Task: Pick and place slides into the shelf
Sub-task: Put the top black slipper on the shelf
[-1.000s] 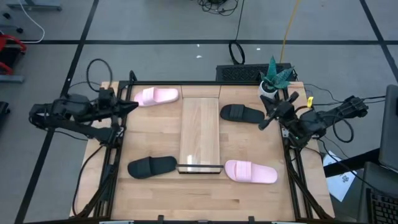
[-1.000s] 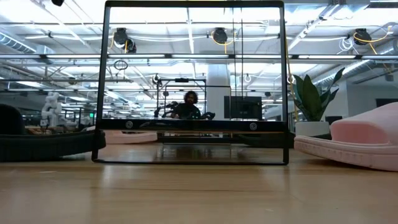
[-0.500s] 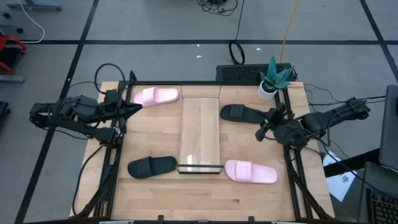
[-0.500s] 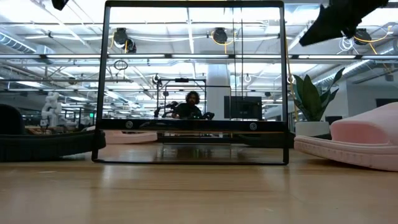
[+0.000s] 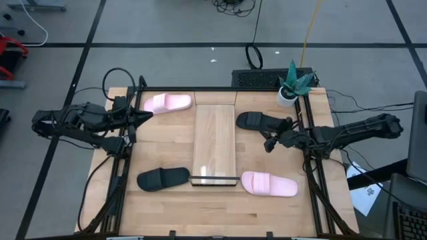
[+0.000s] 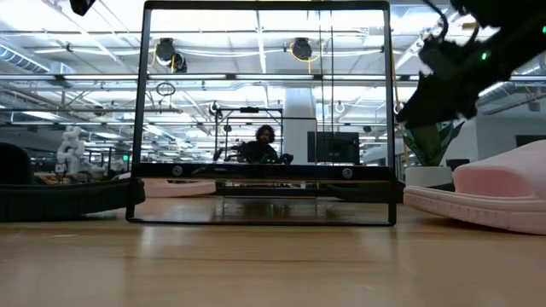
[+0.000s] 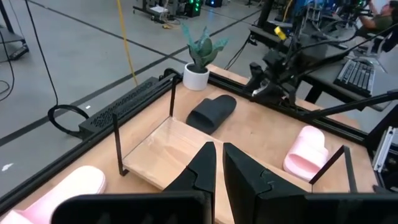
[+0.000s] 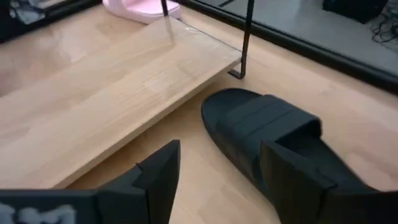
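Nothing has been placed yet: the shelf [image 5: 215, 143], a long light-wood plank lying at the centre of the table [image 5: 267, 207], carries no sandals, so all four remain to be moved. Seen from above, a pale pink slide [image 5: 167, 103] lies at about 11 o'clock from the shelf, near the table's far left corner, and a black slide [image 5: 163, 178] lies at about 8 o'clock, just beside the shelf's dark metal-edged end. A second black slide [image 5: 260, 121] lies at about 2 o'clock, just beside the shelf's long edge, and a second pale pink slide [image 5: 269, 184] lies at about 4 o'clock. A small potted plant [image 5: 291, 85] stands at the far right corner. The right gripper [image 5: 275, 141] reaches in from the table's right edge and hovers just beside the black slide at 2 o'clock, at its near side; its wrist view shows its fingers spread wide apart, with that black slide [image 8: 273, 140] lying just ahead between them, not yet grasped. This looks like the first pick being lined up. The left gripper [image 5: 143, 115] waits at the table's left edge, near the pink slide at 11 o'clock, with its fingers [image 7: 200, 168] drawn almost together and holding nothing.
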Motion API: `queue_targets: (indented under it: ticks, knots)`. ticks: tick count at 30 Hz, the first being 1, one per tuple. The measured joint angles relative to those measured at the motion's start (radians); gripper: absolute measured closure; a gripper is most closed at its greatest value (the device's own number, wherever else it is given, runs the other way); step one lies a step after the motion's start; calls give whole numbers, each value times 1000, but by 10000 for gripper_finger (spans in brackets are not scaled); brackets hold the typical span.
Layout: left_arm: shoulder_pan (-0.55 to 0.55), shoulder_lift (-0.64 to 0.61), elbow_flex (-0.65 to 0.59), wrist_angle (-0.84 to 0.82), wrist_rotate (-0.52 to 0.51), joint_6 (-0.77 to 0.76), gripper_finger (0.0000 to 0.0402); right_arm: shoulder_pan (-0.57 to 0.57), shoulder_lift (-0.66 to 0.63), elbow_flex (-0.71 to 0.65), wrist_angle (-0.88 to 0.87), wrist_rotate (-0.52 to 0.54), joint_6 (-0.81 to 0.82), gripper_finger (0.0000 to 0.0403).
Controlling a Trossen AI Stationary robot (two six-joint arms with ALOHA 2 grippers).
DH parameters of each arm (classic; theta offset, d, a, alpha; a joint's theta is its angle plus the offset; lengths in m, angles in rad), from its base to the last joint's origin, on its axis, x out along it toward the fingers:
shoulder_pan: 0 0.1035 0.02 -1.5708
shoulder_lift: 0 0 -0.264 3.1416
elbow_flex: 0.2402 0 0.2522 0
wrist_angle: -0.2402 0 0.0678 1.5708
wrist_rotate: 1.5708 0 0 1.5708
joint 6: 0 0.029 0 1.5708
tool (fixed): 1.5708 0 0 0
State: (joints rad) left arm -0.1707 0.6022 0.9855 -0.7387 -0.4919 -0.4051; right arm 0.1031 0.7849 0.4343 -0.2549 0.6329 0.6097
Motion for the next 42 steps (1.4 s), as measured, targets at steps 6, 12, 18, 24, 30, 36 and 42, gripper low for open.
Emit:
queue_targets:
  ticks: [6,12,18,24,30,36,42]
  knots:
    - [0,26,0,-16,22,-12,375,-114,0,-151,229,-64,62,186]
    - [0,49,0,-67,22,-46,375,-227,0,-234,399,-114,183,186]
    - [0,75,0,-84,22,-49,375,-326,0,-240,413,-186,232,186]
    - [0,85,0,-97,11,-45,375,-404,0,-240,409,-283,297,186]
    - [0,85,0,-137,-8,-46,375,-450,0,-240,407,-348,333,186]
    - [0,85,0,-140,-8,-49,375,-467,0,-240,400,-351,348,186]
    - [0,85,0,-140,-8,-49,375,-471,2,-240,401,-359,375,186]
